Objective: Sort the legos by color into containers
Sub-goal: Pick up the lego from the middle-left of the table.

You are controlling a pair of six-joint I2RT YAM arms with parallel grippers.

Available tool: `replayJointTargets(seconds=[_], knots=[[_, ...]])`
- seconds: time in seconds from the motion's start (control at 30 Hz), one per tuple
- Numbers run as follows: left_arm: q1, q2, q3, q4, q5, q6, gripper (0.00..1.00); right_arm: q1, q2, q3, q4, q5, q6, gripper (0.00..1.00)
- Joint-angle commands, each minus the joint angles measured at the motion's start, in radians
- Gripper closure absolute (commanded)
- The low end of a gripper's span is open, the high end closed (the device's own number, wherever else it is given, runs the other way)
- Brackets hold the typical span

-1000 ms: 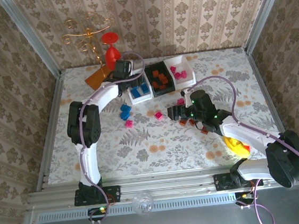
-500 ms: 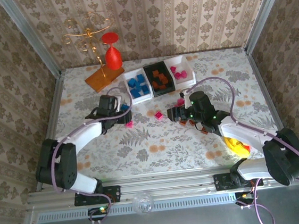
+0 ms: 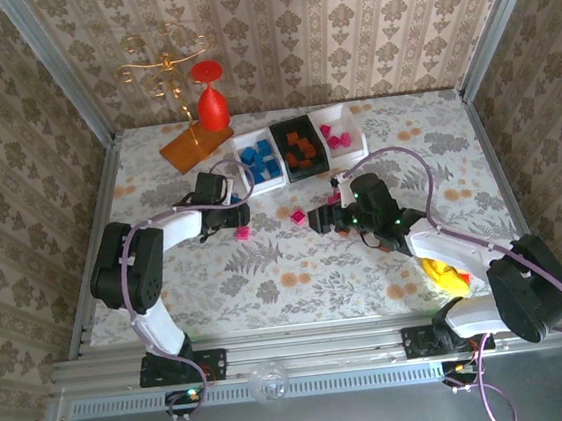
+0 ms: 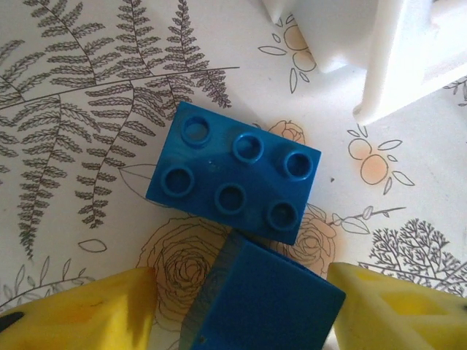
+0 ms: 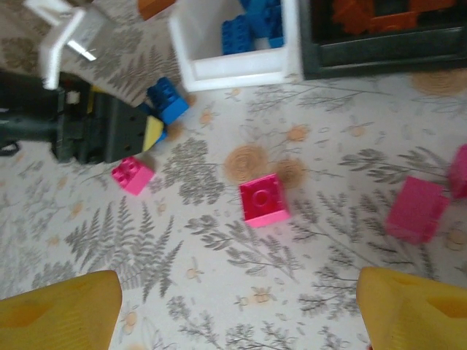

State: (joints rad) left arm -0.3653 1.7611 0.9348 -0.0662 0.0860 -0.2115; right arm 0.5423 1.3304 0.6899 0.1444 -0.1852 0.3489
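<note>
One blue brick (image 4: 266, 310) between left tool (image 4: 241, 310) fingers; second brick (image 4: 233, 179), white bin (image 4: 398, 55) beyond.

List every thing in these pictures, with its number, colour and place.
white bins: two, white, far middle, flanking the black one; blue bricks in the left, pink bricks in the right.
black bin: one, black, between them; orange-brown bricks inside.
loose blue bricks: two, blue, beside the left white bin.
loose pink bricks: at least three, pink, middle, before the bins.
board: one, orange, far left, with gold wire stand.
goblet: one, red, by the board's far end.
packet: one, yellow, near right.
left gripper: one, a blue brick between its jaws.
right gripper: one, jaws wide open, above the pink bricks.
</note>
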Motion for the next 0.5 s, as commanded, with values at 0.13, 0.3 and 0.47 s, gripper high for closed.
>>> replayJointTargets(seconds=[0.13,0.3,0.47], knots=[[0.009,0.04,0.025,0.023,0.027,0.005,0.5,0.06,0.033,0.03,0.041,-0.082,-0.065,0.15],[0.01,0.027,0.014,0.031,0.025,-0.002,0.59,0.062,0.028,0.03,0.033,-0.062,-0.074,0.14],[0.01,-0.02,0.011,0.04,0.009,-0.012,0.67,0.065,0.017,0.015,0.073,0.006,-0.058,0.14]])
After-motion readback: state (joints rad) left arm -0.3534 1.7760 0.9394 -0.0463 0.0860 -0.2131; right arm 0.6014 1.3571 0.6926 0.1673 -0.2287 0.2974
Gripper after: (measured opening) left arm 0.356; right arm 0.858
